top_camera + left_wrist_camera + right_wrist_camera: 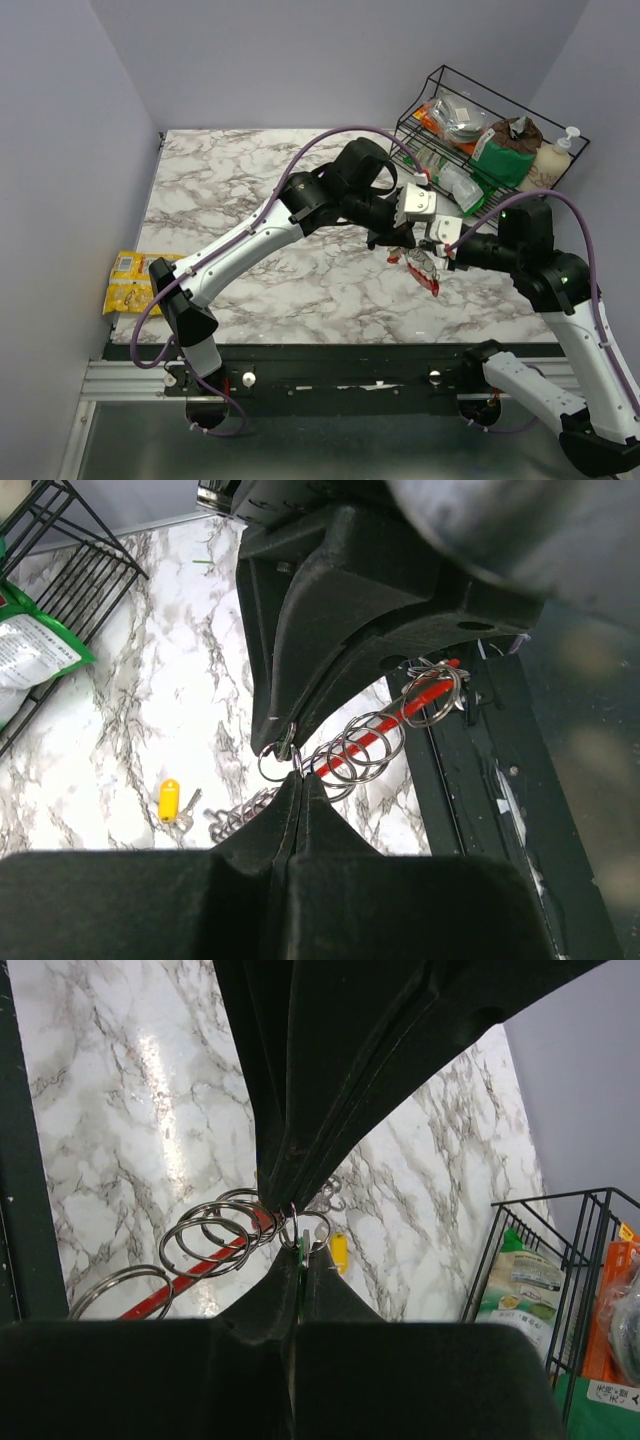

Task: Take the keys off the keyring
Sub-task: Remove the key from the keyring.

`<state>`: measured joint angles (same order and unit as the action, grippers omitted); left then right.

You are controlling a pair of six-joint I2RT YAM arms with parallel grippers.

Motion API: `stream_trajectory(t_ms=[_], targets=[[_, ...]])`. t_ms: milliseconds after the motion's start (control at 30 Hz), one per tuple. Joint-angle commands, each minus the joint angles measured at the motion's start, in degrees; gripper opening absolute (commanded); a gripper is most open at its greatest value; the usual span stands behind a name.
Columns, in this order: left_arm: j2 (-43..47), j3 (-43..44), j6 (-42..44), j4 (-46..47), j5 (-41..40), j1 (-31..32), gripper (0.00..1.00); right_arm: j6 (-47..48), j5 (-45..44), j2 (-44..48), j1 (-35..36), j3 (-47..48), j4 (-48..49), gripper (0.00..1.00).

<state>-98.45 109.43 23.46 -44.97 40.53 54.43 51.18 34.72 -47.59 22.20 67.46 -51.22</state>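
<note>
While both arms reach over the right half of the marble surface [250, 190], their tips meet nose to nose just in front of the wire basket [415, 140]. The left arm stretches long from its base at the near left corner, elbow lifted, forearm running right across the surface. The right arm rises from the near right, folds at the elbow and points its forearm leftward. On the left gripper [297, 780] the fingers [270, 850] are pressed tight together, nipping the end of the keyring [420, 702]. Its red bar, strung with steel split rings, trails off sideways in the air. On the right gripper [299, 1250] the fingers [330, 1310] are pressed together too, with a sliver of the green key [301, 1247] caught between them. A yellow key [169, 800] lies loose on the marble below.
</note>
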Motion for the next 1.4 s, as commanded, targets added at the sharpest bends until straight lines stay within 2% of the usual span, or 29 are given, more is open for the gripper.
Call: stream_trajectory(t_ms=[0, 767, 933, 1233, 1367], targets=[[-1.65, -1.85, -2.11, -2.14, -1.60, -0.38, 0.00, 0.77, 1.14, 0.84, 0.48, 4.43, 4.29, 0.01], [-5.52, -0.36, -2.63, -3.11, 1.30, 1.38, 0.00, 1.38, -4.22, -3.56, 3.73, 6.63, 6.39, 0.01], [-6.22, -0.18, -4.65, -1.96, 0.86, 0.76, 0.00, 2.61, -5.01, -2.33, 4.35, 5.31, 6.05, 0.01], [-6.57, -1.32, -13.00, 4.00, 2.88, -3.98, 0.00, 6.04, -6.51, 1.71, 5.31, 4.88, 0.42, 0.01], [-7.80, 0.08, -15.29, 5.86, 4.11, -4.07, 0.00, 6.74, -8.87, 2.33, 6.80, 0.32, 2.00, 0.01]])
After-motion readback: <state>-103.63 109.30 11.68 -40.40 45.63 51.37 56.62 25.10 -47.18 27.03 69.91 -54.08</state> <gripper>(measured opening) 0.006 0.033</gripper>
